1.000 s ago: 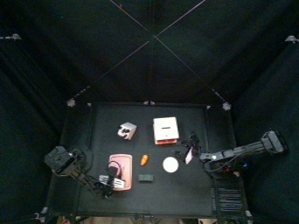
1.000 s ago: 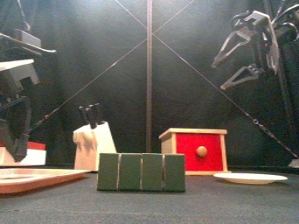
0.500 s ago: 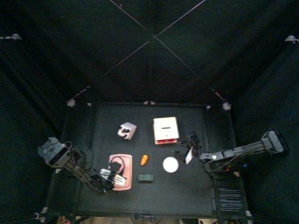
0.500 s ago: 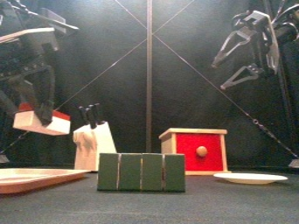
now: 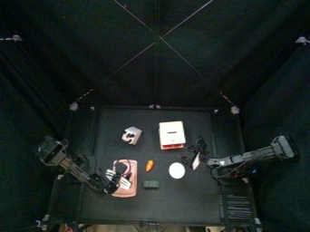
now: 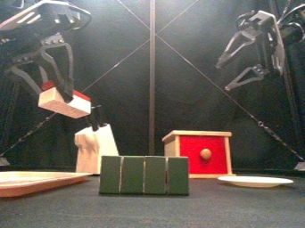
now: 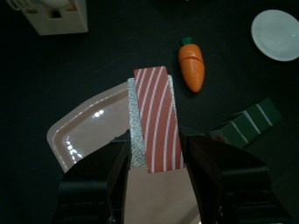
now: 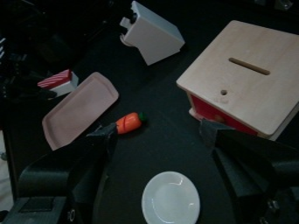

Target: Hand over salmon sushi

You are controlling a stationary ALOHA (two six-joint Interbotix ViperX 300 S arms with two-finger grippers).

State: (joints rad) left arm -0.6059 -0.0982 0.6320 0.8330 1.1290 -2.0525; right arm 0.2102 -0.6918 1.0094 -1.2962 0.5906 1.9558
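Salmon sushi [image 7: 156,118] is an oblong piece with a red top crossed by thin pale stripes, laid on a white rice-like base that shows along one long side. In the front view it hangs tilted in the upper left of the frame [image 6: 66,101], red edge uppermost and pale block beneath, clear of the table. The left gripper [image 7: 156,149] is clamped on it, one black jaw against each long side, and holds it in the air above the pale pink tray [image 7: 82,131], which lies flat at the lower left of the front view [image 6: 36,183]. Near the tray on the black table lies a small orange carrot [image 7: 191,66] with a green tip, and near that a dark green ribbed block [image 7: 247,124], which stands in the bottom middle of the front view [image 6: 144,175]. A white round plate [image 6: 254,181] lies at the lower right. Behind the block stand a white knife block [image 6: 95,147] and a wooden box [image 6: 199,151] with a red front. The right gripper [image 8: 152,144] hangs in the upper right of the front view, its jaws spread wide with nothing between them.
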